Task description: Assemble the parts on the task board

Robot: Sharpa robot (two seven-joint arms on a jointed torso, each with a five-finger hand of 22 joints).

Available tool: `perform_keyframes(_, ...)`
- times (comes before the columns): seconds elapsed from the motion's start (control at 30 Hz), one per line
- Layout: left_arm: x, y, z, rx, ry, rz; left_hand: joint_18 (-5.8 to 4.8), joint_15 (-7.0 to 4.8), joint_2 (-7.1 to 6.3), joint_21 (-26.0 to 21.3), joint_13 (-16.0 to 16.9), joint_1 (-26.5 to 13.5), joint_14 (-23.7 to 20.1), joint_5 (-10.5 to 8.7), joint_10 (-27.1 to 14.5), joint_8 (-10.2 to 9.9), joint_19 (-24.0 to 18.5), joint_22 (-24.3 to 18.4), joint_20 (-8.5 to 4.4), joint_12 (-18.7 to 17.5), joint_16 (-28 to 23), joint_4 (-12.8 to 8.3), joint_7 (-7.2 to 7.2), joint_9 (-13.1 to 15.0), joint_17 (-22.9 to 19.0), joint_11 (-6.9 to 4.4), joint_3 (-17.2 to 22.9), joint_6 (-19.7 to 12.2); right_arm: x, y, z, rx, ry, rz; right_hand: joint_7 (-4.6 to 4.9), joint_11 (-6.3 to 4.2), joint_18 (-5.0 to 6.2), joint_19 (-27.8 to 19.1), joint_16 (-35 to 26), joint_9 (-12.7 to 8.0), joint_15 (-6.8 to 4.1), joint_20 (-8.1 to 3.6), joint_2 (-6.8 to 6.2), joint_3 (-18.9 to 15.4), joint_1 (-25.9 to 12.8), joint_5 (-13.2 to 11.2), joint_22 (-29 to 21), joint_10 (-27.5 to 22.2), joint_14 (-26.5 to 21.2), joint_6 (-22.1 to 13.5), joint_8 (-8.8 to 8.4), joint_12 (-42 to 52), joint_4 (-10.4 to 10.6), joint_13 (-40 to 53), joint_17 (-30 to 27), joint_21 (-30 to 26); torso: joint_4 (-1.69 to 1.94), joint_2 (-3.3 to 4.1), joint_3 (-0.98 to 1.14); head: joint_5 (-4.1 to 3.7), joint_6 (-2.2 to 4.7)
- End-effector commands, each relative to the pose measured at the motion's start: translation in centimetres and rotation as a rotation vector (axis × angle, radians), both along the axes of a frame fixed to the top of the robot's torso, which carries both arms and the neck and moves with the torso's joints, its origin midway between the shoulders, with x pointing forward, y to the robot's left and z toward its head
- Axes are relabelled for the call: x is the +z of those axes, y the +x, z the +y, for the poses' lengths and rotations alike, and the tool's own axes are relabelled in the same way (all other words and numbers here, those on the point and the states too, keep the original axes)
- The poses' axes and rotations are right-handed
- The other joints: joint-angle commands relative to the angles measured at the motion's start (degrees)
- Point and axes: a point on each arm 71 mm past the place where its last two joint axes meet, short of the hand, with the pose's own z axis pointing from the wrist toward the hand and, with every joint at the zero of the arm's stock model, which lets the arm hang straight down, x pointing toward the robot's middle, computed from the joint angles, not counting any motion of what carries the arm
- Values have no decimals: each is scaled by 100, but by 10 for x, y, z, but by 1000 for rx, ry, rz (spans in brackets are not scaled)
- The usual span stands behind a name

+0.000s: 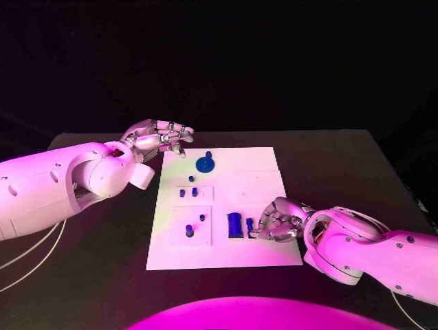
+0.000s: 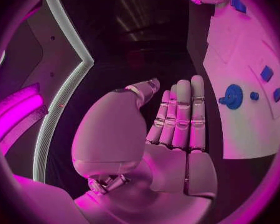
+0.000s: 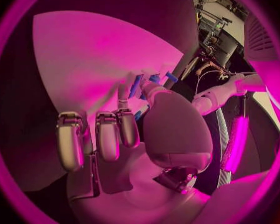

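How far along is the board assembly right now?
Early to midway, at a guess. A blue gear and small blue pegs sit on the task board. The right hand works at long blue parts; a grip is unclear. The left hand holds nothing, beside the board.

The white board (image 1: 263, 172) lies in the middle of the black table (image 1: 348, 165), and the far part of its right half is bare, so a hand could come in there from the right or from the far edge. The left half is crowded: a round blue disc (image 1: 205, 164) near the far end, small blue pegs (image 1: 188, 193) below it. Two upright blue bars (image 1: 236, 225) are near the front of the right half. The right hand (image 1: 277, 220) sits just beside those bars, closing off the front right corner. The left hand (image 1: 159, 137) hovers at the board's far left corner, near the disc, blocking that approach.
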Motion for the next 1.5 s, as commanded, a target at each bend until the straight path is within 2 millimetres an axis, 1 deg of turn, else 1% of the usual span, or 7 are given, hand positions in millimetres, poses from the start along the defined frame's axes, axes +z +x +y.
perform_keyframes(0.03,1,0,-3,5,-16,-24,83,-12,15,-37,-6,14,-31,12,-39,41,44,-8,-2,35,-40,45,8,-5,-6,-15,6,-36,11,6,-1,5,85,-44,14,5,-42,551,29,-15,4,-14,-76,-57,6,38,1453,195,510,-63,-53,50,16,1005,1061,7,15,-54,-17,-10,55)
perform_keyframes(0.93,-25,27,8,317,-82,-179,65,529,-99,-3226,-807,133,-1352,8,-172,124,-1024,-1959,701,-1115,-3597,319,-28,-176,-1285,284,-345,-411,49,157,-92,-463,812,-272,644,630,934,-2186,-3850,-375,577,538,-79,693,1095,31,-1280,-2956,-1905,-1123,-756,-5128,-335,-2962,-3589,-6962,55,-429,-64,-26,786)
perform_keyframes(0.97,-27,24,5,270,-64,-143,-972,-390,1070,-5008,-1175,-2290,-5917,-480,-5324,-1858,-5150,-3171,-930,-2634,-6160,-577,-1206,-1335,-2672,-820,-3226,-4720,47,152,-89,-439,652,-278,-381,41,-82,-3951,-8788,-3563,411,-216,1132,-1671,-1221,-989,-3016,-8403,-3708,-5779,-2366,-8131,-1575,-7492,-7493,-8797,52,-414,-82,-35,703)
perform_keyframes(1.1,-27,22,2,277,-62,-143,-972,-390,1070,-5008,-1175,-2883,-5917,-480,-5324,-1858,-5150,-3171,-930,-2634,-6160,-577,-1206,-1335,-2672,-820,-3226,-4720,47,149,-84,-444,678,-279,-381,41,-82,-8391,-8788,-3563,411,-216,1132,-1671,-1779,-989,-7495,-8403,-4341,-5779,-2366,-8131,-1575,-7492,-7493,-8797,64,-418,-68,-49,760)
perform_keyframes(1.23,-28,16,-6,300,-55,-144,-972,-390,1070,-5008,-1175,-3690,-5917,-480,-5324,-1858,-5150,-3171,-930,-2634,-6160,-577,-1206,-1335,-2672,-820,-3226,-4720,49,139,-71,-463,754,-280,-381,41,-82,-8391,-8788,-3563,411,-216,1132,-1671,-6518,-989,-7495,-8403,-8402,-5779,-2366,-8131,-1575,-7492,-7493,-8797,102,-433,-24,-93,933)
perform_keyframes(1.27,-28,14,-9,307,-53,-144,-972,-390,1070,-5008,-1175,-7822,-5917,-480,-5324,-1858,-5150,-3171,-930,-2634,-6160,-577,-1206,-1335,-2672,-820,-3226,-4720,50,136,-67,-470,778,-279,-381,41,-82,-8391,-8788,-3563,411,-216,1132,-1671,-6518,-989,-7495,-8403,-8402,-5779,-2366,-8131,-1575,-7492,-7493,-8797,113,-438,-11,-106,987)
perform_keyframes(1.5,-28,-8,-36,381,-28,-147,-972,-390,1070,-5008,-1175,-7822,-5917,-480,-5324,-1858,-5150,-3171,-930,-2634,-6160,-577,-1206,-1335,-2672,-820,-3226,-4720,59,107,-34,-543,965,-269,-381,41,-82,-8391,-8788,-3563,411,-216,1132,-1671,-6518,-989,-7495,-8403,-8402,-5779,-2366,-8131,-1575,-7492,-7493,-8797,174,-462,60,-177,1268)
